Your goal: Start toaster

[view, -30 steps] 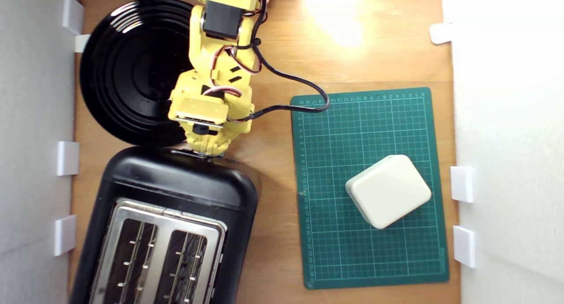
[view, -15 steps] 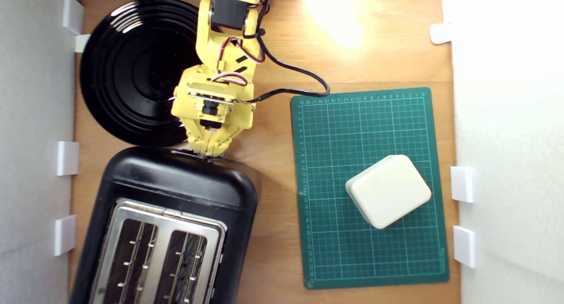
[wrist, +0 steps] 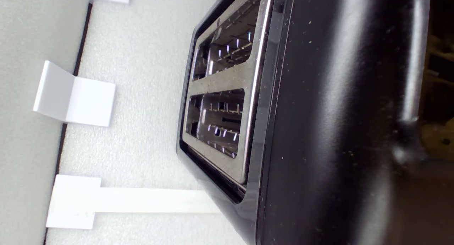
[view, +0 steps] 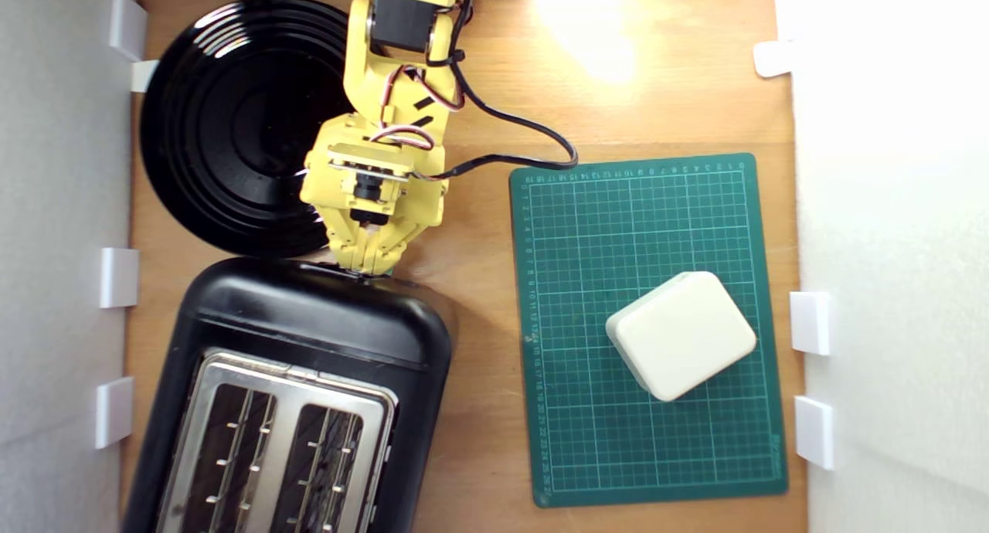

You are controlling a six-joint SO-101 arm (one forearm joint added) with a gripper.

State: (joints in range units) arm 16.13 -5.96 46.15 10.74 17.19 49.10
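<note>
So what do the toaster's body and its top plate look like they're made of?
The toaster body looks like glossy black plastic, possibly painted metal: it shows soft reflections and dust specks. Its top plate looks like brushed or polished metal, silver with bright edge glints.

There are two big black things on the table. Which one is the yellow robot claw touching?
The toaster, the boxy one with two silver slots. The gripper meets its end; the round plate just lies beside it.

The arm is yellow plastic with diamond-shaped cut-outs, black servo blocks, thin red-and-white wires and a thick black cable looping off the wrist.
</note>
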